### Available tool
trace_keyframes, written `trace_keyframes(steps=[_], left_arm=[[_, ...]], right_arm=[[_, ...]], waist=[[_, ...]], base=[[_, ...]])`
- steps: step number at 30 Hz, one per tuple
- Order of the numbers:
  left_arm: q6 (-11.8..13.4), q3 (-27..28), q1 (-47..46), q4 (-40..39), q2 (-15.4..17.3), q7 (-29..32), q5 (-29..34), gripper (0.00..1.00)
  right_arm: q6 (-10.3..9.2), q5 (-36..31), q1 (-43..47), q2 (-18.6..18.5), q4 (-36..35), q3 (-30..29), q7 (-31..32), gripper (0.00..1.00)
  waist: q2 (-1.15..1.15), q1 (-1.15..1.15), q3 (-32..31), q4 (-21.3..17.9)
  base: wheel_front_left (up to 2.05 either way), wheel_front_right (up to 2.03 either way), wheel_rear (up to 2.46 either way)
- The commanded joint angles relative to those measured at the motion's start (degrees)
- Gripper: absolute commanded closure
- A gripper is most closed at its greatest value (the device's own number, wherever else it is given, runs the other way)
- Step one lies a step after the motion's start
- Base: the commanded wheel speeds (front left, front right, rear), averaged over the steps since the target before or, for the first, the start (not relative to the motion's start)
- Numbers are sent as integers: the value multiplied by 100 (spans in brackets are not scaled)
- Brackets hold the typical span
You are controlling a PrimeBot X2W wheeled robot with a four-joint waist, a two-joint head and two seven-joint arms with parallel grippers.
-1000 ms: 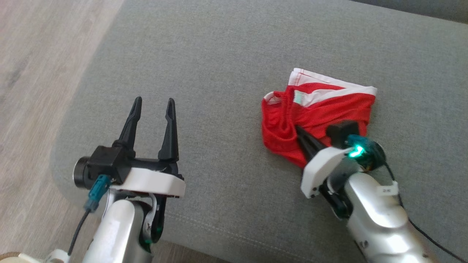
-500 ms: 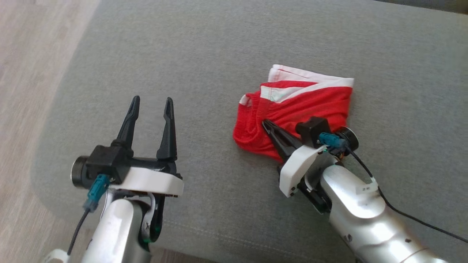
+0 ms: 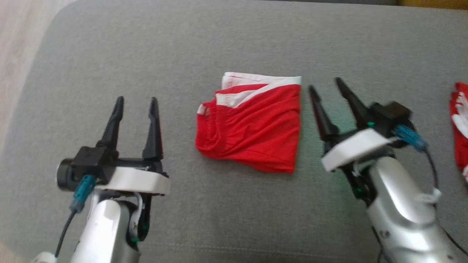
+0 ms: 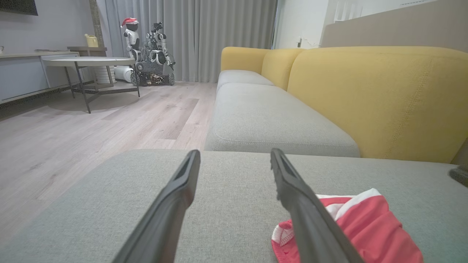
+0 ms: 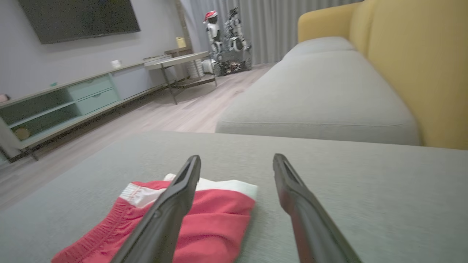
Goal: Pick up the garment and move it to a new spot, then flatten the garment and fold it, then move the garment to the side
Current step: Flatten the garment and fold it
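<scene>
On the grey seat cushion (image 3: 109, 47), mid-frame in head view, we find the garment (image 3: 252, 128): red w/ white trim, folded to a rough square, lying flat. To its left, the left gripper (image 3: 136, 99), fingers spread, nothing btwn them. Just beside the cloth's right edge, the right gripper (image 3: 324, 84), fingers likewise spread, gripping nothing. We note a second red-and-white cloth (image 3: 460, 124) at far right, well apart.
</scene>
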Motion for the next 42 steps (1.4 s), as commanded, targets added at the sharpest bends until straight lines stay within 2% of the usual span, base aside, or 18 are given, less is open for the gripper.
trace_keyframes(steps=[1,8,13,29,42], left_arm=[[50,265,-14,-173,139,-70,57,0],[61,401,226,-152,280,-70,1,0],[96,435,435,-154,377,-31,-8,0],[287,426,1278,-511,502,397,-83,0],[333,428,1477,-543,569,520,-180,0]], right_arm=[[-5,-115,155,30,-361,-116,16,0],[-5,-573,1076,23,-1575,-1203,442,0],[-5,-734,1672,103,-2282,-1593,805,0],[-5,-867,2628,275,-3169,-1746,1363,0],[-5,-900,2972,334,-3584,-1829,1567,0]], waist=[[0,0,-102,-202],[0,0,-323,-549],[0,0,-521,-711],[0,0,-1114,-826],[0,0,-1235,-846]], base=[[0,0,0],[0,0,0],[0,0,0],[0,0,0],[0,0,0]])
